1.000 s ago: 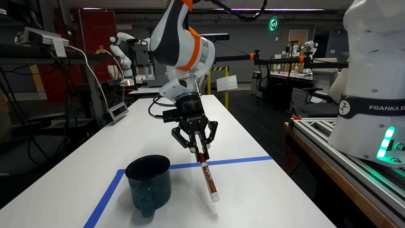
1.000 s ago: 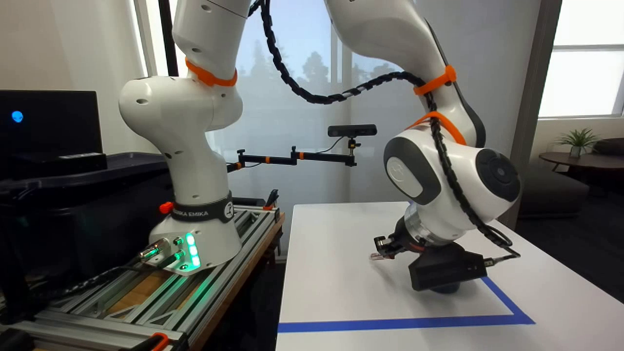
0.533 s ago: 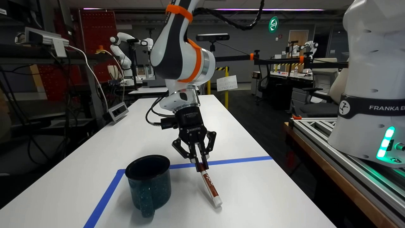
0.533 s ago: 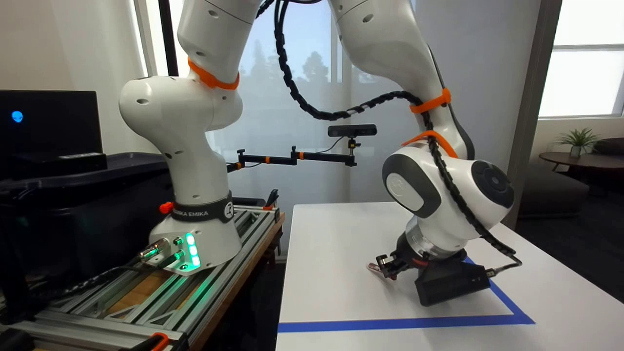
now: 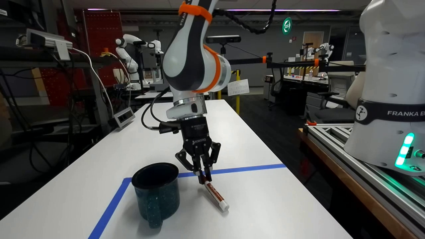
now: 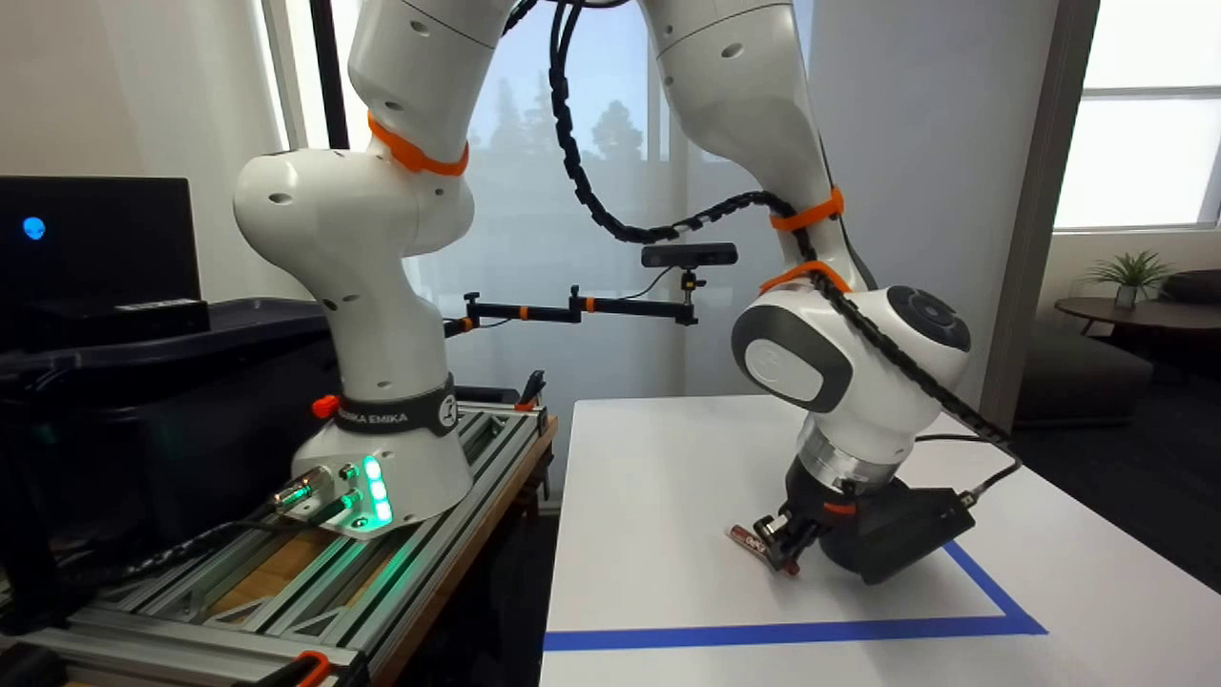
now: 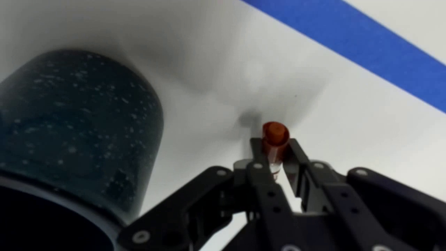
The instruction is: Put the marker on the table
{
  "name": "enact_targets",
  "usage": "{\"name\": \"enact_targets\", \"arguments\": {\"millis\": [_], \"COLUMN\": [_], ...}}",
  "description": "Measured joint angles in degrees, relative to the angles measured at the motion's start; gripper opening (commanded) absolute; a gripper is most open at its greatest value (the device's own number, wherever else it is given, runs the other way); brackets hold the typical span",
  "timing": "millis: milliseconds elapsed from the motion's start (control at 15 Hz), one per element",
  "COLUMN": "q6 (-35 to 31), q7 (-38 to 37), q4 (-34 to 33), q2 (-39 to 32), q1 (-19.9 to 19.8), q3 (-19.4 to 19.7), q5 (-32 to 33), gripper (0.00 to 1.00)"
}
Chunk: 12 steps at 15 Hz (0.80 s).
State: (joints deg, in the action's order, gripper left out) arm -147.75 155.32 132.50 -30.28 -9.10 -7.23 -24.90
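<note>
Teal, dark and flecked with white, the mug stands upright on the white table, its handle to the front in an exterior view. Blue tape runs across the table just beyond the mug there and bends at a corner behind it, so that the mug sits inside the angle. Near the mug, to its right in that view, the black gripper hangs from the arm, pointing down. Its jaws stand nearly together on the marker, with only that slim thing between them, and they hold it by its reddish-brown end (the wrist view looks almost straight at that end, with its orange-red middle). From the jaws the marker slants down and away from the mug, low over the table, its white end lowest and its shadow close under it. Whether that white end touches the table, I cannot tell. In the wrist view a strip of white tabletop shows between the mug and the marker. Well beyond the mug and to its left in that exterior view, by the table's edge, is a small grey box. Well to the mug's right, the arm's base stands on a bench with metal rails.
</note>
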Motion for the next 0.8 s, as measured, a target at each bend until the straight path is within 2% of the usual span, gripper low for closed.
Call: {"name": "enact_targets", "arguments": {"millis": [133,200,333,533,733,800], "q6": [-4.68,-6.78,-10.82,-15.98,-19.64,-20.35], "q7": [0.0,0.0,-0.05,-0.08,-0.04,-0.04], "q4": [1.37,2.04,3.33,5.33,7.99,9.03], "q2": [-0.02,-0.02,-0.01,0.1,1.37,2.24], "q1": [0.01,-0.02,-0.15,-1.37,-5.12,-6.88], "q3": [-1.21,-1.82,-3.02,-5.3,-9.55,-11.44], "q5": [1.86,2.59,4.15,6.04,6.57,6.58], "gripper": [0.05,0.44,0.51,0.76,0.98,1.0]}}
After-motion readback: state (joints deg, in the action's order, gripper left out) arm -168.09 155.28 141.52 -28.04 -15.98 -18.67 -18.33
